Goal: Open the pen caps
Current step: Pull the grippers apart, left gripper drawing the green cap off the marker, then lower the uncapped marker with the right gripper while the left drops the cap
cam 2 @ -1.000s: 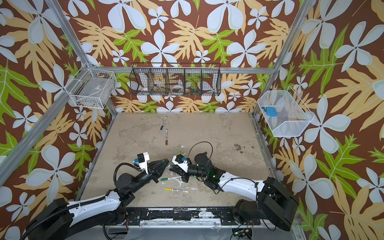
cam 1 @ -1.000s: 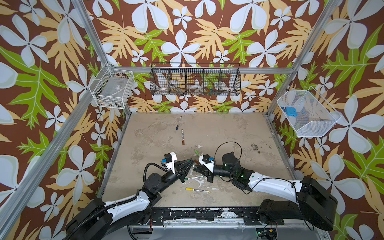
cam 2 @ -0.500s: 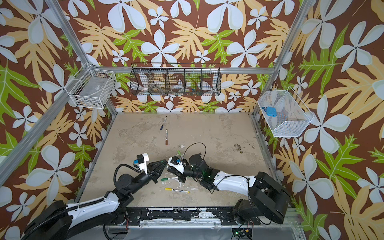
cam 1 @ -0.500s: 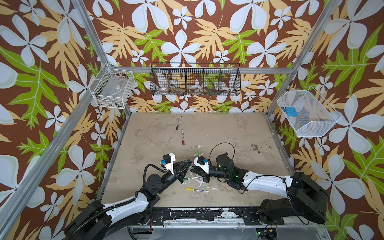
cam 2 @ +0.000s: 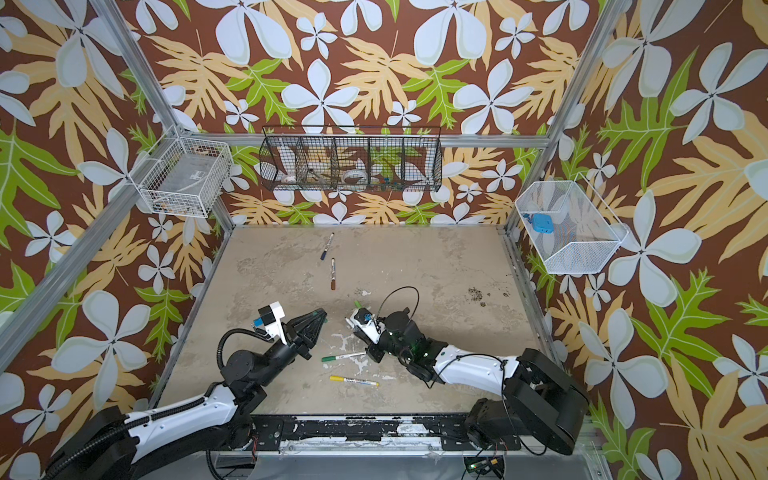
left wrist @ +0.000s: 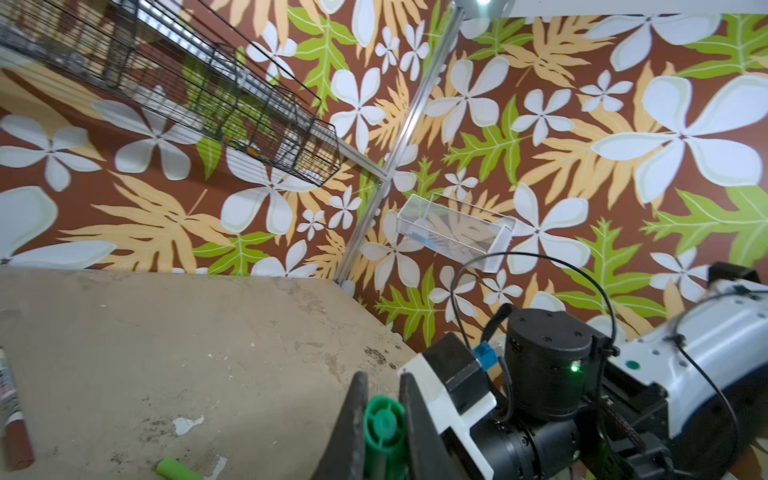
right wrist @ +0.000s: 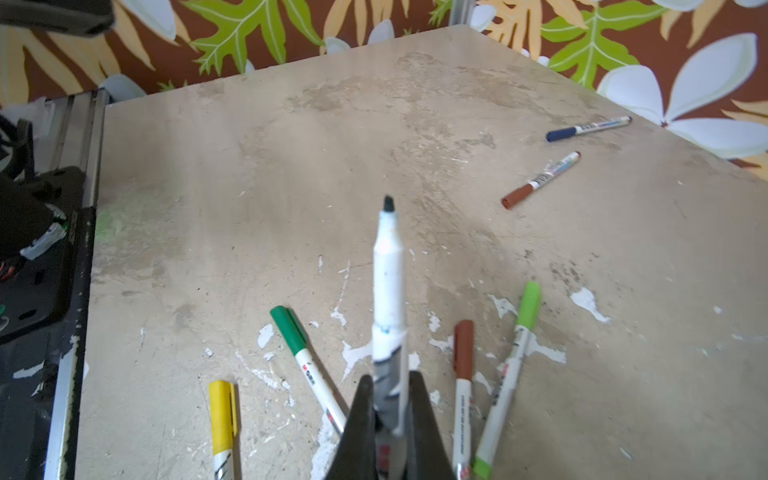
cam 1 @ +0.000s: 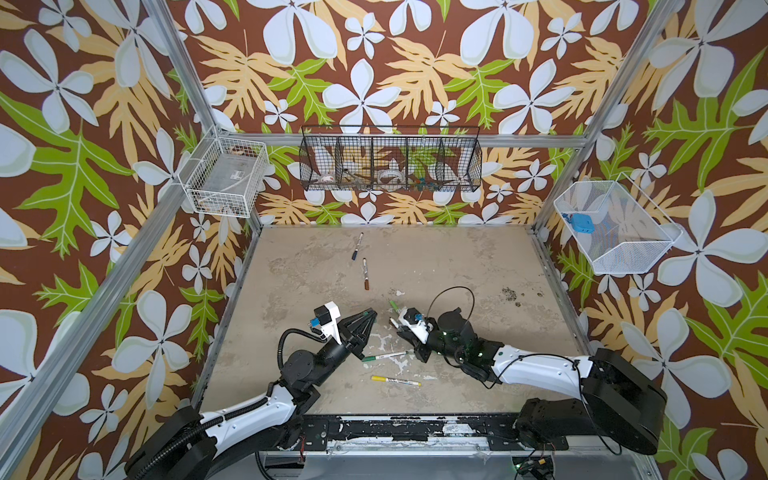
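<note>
7 pens, 7 caps in all. 1 cap is off, 6 are on.

L gripper: narrow, clamped on the loose green cap, near table centre. It sits at approx. 9 o'clock of the R gripper, w/ a gap btwn the two in both top views.

R gripper: narrow too, pinching 1 bare barrel. The barrel is white w/ its dark nib exposed. Nib and loose cap are apart.

The other 6 pens lie flat on the table, each capped:
- 2nd green cap, 6 o'clock of centre, btwn the arms.
- yellow cap, also 6 o'clock, nearer the front edge, just beside the green one's pen.
- light green cap, just at 12 o'clock of the R gripper. The rest of that pen is hidden under the gripper in both top views.
- near brown cap, next to the light green pen. Seen clearly in the R wrist view only, since the arm covers most of it from above.
- far brown cap, 11 o'clock of centre.
- blue cap, 11 o'clock, further back, near the far brown pen but not touching it.

Cap tally: green 2, brown 2, light green 1, yellow 1, blue 1.

Walls carry 3 wire baskets: 1 black basket at 12 o'clock, 1 white basket at 10 and 1 mesh basket at 2.
</note>
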Robot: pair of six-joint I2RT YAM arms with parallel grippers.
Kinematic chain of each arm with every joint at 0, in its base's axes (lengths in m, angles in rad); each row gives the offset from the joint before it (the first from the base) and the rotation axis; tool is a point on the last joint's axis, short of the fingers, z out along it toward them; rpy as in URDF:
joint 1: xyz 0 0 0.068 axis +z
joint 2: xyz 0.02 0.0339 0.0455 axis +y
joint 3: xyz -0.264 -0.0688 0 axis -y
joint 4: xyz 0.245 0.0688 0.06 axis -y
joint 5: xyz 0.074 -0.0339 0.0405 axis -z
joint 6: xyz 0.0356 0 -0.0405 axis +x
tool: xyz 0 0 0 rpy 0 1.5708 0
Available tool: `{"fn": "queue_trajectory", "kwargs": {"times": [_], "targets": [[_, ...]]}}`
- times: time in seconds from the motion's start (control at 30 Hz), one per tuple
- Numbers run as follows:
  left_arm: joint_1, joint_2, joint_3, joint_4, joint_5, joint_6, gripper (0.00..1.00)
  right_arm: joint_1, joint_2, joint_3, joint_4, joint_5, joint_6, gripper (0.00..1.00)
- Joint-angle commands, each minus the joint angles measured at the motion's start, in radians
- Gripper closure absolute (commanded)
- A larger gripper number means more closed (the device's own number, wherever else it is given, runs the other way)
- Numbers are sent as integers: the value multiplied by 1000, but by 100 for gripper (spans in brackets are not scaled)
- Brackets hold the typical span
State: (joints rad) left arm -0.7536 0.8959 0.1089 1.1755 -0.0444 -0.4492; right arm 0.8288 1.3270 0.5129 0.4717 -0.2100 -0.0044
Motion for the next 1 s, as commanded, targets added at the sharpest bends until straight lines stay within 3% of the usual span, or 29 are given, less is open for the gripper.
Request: {"fn": "queue_trajectory", "kwargs": {"times": [0.0,0.13,0.23,0.5,0.6,0.73,0.97], "targets": [[2,-15,52,-236,-277,-40,100,-37,-37,-11,48,4,100,100],[12,10,131,-492,-555,-111,100,-71,-44,8,-17,166,183,100],[53,55,179,-603,-577,-167,100,-150,-29,20,-64,196,272,100],[186,188,254,-771,-535,-285,100,-404,41,30,-177,219,483,100],[251,259,272,-792,-463,-316,100,-475,75,38,-203,210,533,100],[345,378,304,-802,-344,-330,100,-531,107,50,-227,195,570,100],[419,548,363,-809,-229,-301,100,-562,188,110,-291,210,548,100]]}}
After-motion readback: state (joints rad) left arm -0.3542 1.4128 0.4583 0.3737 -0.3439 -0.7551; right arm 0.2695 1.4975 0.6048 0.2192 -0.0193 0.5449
